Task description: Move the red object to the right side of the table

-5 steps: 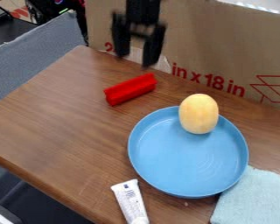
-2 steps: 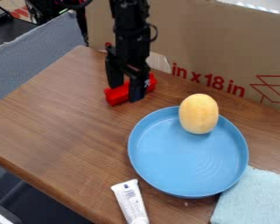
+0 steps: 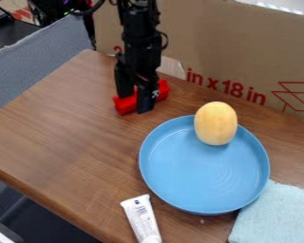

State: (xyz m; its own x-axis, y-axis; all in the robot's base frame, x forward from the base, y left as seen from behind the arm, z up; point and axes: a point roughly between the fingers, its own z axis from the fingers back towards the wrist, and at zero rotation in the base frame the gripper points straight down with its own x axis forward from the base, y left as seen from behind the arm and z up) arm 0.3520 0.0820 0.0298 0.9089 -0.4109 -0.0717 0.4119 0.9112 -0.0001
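Gripper point(image 3: 136, 88): jaws apart, now lowered astride the red object point(image 3: 141, 98)
Change: dropped from above
Next: close, carry toward 3 o'clock

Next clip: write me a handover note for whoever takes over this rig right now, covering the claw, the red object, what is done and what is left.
Claw: open, pointing straight down, fingers either side of the red object; no grip closed yet.
Red object: lying on the table at the left rear, in front of the cardboard box, left of the blue plate holding the egg-shaped thing.
Done: claw is down at the object.
Left: close, lift, carry it to the table's right side, release.
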